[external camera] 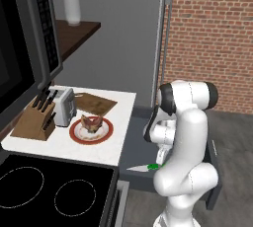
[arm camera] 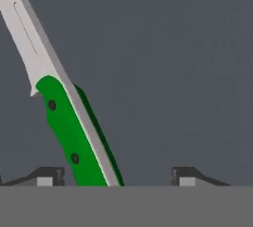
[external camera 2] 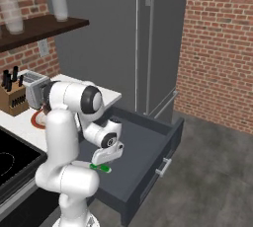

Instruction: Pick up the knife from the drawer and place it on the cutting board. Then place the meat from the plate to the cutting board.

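Knife (arm camera: 74,132) with glossy green handle, tapered pale blade, flat on matte grey drawer (arm camera: 173,63), pincer (arm camera: 116,176) spread wide.

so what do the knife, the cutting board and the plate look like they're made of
Knife: the blade looks like polished steel, pale and silvery, and the handle looks like glossy green plastic with two dark rivets, though that is a guess.
Cutting board: probably wood, matte tan brown with faint grain.
Plate: likely glazed ceramic, with a smooth red-brown rim; its cream centre is largely covered by the meat.
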Tool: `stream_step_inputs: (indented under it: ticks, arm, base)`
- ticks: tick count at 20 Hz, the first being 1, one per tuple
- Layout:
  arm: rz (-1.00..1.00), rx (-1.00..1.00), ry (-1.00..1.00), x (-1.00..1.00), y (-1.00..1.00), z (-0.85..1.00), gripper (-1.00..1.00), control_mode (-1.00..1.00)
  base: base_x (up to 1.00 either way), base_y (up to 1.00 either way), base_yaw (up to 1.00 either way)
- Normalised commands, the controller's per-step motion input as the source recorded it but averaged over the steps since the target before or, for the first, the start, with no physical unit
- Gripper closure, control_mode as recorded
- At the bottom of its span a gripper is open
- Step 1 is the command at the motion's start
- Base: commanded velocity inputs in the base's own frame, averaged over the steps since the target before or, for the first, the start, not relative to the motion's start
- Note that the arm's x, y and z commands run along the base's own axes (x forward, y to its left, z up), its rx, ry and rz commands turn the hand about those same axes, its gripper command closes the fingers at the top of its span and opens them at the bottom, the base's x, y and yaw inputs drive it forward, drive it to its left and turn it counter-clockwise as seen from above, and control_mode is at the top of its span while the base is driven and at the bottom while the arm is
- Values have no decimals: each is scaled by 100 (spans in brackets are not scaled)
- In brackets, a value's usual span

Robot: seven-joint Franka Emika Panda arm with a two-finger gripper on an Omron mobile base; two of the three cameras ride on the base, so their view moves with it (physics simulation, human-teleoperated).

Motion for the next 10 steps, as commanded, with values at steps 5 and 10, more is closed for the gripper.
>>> stream_step_inputs:
  ticks: [5, 10]
  arm:
    - [4, 0, -9, -34, 6, -28, -100, -100]
    - [4, 0, -8, -61, 5, -11, -100, -100]
  base:
    - [0, 0, 0]
    - [0, 0, 0]
